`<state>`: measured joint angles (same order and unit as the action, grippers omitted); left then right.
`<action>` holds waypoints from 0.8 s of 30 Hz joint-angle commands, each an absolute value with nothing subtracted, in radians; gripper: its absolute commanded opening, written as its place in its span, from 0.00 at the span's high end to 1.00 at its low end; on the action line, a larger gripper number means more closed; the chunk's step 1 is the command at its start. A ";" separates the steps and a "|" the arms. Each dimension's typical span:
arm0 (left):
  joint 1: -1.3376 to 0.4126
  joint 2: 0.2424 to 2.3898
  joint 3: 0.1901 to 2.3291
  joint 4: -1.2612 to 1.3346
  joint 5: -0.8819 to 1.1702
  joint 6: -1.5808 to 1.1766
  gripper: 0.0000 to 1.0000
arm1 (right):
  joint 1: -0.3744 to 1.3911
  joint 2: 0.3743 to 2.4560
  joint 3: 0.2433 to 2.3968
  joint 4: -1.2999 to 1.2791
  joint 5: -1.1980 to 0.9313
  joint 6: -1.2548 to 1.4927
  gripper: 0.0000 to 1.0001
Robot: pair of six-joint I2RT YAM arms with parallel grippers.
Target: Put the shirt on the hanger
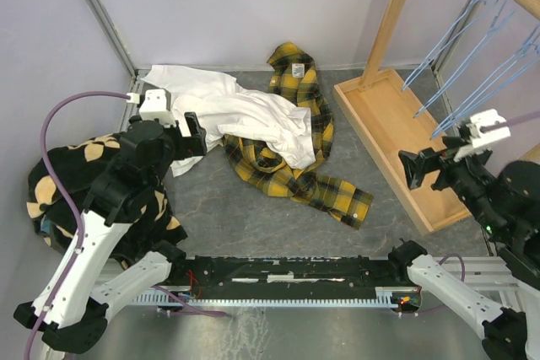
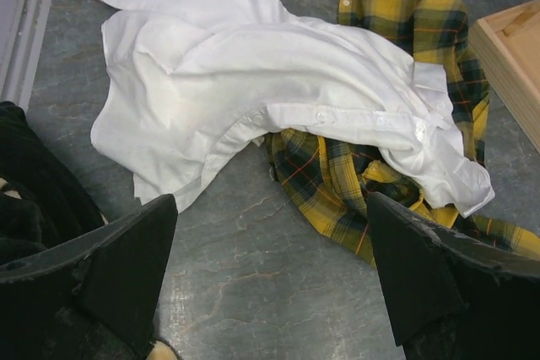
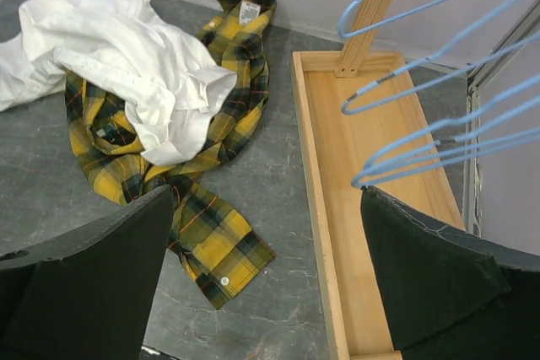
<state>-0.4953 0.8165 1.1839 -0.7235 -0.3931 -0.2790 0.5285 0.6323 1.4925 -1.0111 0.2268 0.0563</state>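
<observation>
The yellow and black plaid shirt [image 1: 316,103] lies crumpled on the grey table, its collar and white label at the back and one sleeve trailing toward the front right. A white garment [image 1: 253,115] covers its left part. The shirt [image 2: 337,196] also lies ahead of my left gripper [image 2: 270,233], which hovers open over bare table. In the top view the left gripper [image 1: 196,134] sits at the white garment's left edge. My right gripper [image 1: 416,169] is open and empty by the rack's near end, to the right of the shirt's cuff [image 3: 215,250]. Several light-blue wire hangers [image 1: 460,111] hang from the rack's rail; each hanger [image 3: 359,179] is untouched.
A wooden rack with a long tray-like base [image 1: 396,137] and an upright post stands at the right. A black fleece with tan patches [image 1: 59,187] lies under the left arm. Walls close the back and sides.
</observation>
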 commanded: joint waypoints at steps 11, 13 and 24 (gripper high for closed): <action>-0.499 0.813 1.113 -0.723 -0.394 -0.369 0.01 | 0.532 0.884 1.572 -0.897 0.073 0.096 0.01; -0.499 0.809 1.104 -0.723 -0.395 -0.374 0.01 | 0.532 0.908 1.572 -0.883 0.064 0.100 0.01; -0.499 0.804 1.017 -0.707 -0.399 -0.393 0.01 | 0.599 0.993 1.529 -0.838 0.083 0.135 0.01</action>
<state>-0.4953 0.8104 1.0504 -0.7383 -0.3901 -0.3466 0.5632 0.9749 1.5417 -0.8989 0.0685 0.1120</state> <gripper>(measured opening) 0.991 0.990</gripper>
